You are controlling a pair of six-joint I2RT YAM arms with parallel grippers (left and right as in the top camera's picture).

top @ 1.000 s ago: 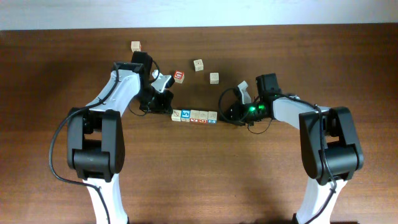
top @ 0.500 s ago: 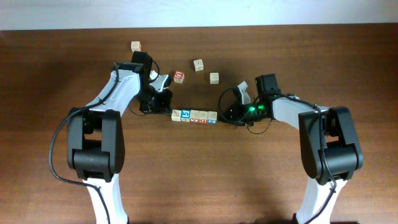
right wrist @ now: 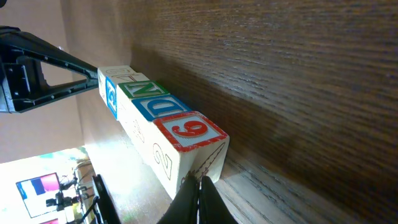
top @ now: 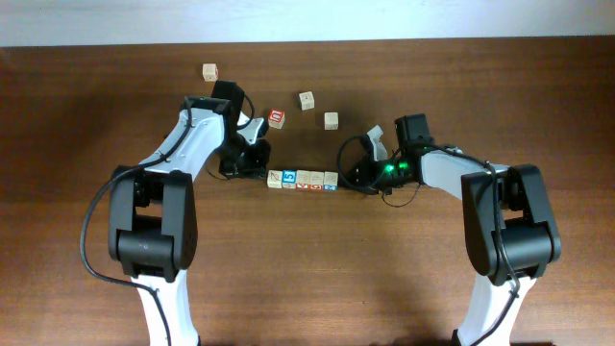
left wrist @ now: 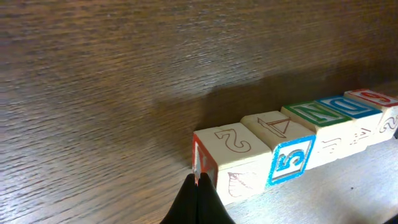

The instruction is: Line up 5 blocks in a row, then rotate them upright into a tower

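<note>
Five pale alphabet blocks (top: 302, 179) lie in a straight row across the table's middle. My left gripper (top: 262, 172) is shut, and its tip (left wrist: 198, 185) touches the red-printed end face of the leftmost block (left wrist: 227, 149). Beyond that block, the left wrist view shows a blue 5 block (left wrist: 287, 146), a green N (left wrist: 311, 112) and a blue-lettered block (left wrist: 342, 104). My right gripper (top: 345, 179) is shut too. Its tip (right wrist: 199, 182) rests against the lower edge of the rightmost block (right wrist: 189, 134), which has a red numeral on top. Neither gripper holds anything.
Loose blocks lie behind the row: one at the far left (top: 209, 71), a red-faced one (top: 277, 118) near my left arm, and two more (top: 307, 100) (top: 331, 120). In the right wrist view, the left gripper (right wrist: 56, 62) shows at the row's far end.
My left arm has turned slightly, keeping its shut tip against the row's left end. The right arm has stayed put, and the row of blocks has shifted slightly right.
</note>
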